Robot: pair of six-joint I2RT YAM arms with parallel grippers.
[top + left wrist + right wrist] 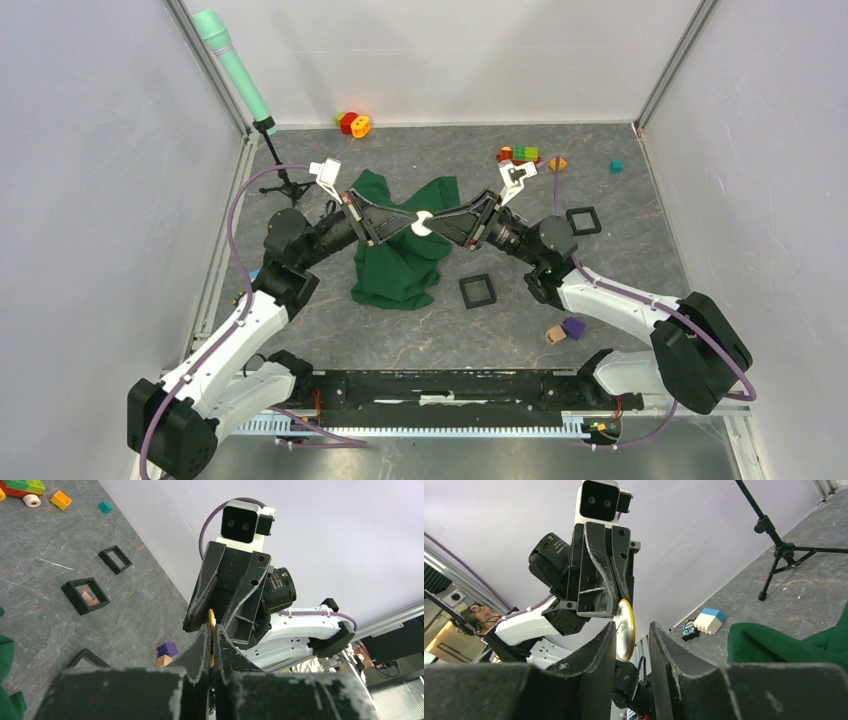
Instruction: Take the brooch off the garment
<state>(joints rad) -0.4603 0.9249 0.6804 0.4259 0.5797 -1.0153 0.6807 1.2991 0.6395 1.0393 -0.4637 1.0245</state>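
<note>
Brooch (421, 224) white overhead, gold-rimmed at wrists, pinched in left claw (212, 630)

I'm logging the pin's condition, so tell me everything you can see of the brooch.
The brooch is a small flat round disc, white-faced with a gold rim, glossy like enamel. It is tilted, face mostly up, lifted above the green cloth, with no cloth on it. The left end effector pinches one edge; the right end effector's fingers flank the opposite edge, a gap showing on one side.

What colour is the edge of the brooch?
Gold, around a white face; the brooch shows best in the right wrist view.
</note>
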